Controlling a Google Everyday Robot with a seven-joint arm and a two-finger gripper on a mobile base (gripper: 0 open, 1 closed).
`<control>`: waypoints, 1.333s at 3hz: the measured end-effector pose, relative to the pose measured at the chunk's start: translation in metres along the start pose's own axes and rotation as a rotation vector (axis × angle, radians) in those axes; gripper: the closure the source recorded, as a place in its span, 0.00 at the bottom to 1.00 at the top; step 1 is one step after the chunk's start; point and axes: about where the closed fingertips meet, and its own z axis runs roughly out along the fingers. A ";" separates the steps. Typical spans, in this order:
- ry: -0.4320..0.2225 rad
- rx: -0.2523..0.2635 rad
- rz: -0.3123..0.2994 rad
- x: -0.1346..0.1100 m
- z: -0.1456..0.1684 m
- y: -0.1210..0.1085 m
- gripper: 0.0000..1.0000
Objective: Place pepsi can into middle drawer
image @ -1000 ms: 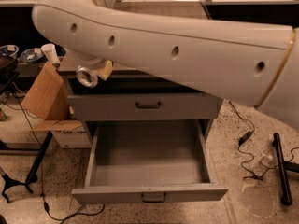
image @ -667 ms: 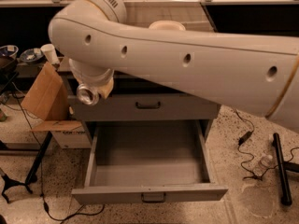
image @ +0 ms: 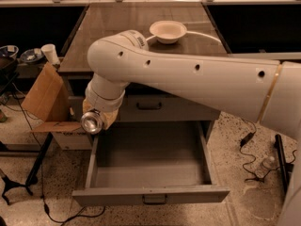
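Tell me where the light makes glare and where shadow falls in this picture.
Camera view: light from above glares on the white arm and glints on the silver end of the pepsi can, held in the tool by the left wall of the open middle drawer; the drawer's inside lies in dull shade; the bays under the counter are nearly black.

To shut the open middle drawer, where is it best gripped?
Probably the dark handle, the only grip on the flat front of the middle drawer; come from the front. The claw, holding the pepsi can, is above its left rim.
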 end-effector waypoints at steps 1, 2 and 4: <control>0.000 0.000 0.000 0.000 0.000 0.000 1.00; -0.044 -0.021 0.013 0.005 0.030 0.000 1.00; -0.069 -0.072 0.153 0.009 0.125 0.040 1.00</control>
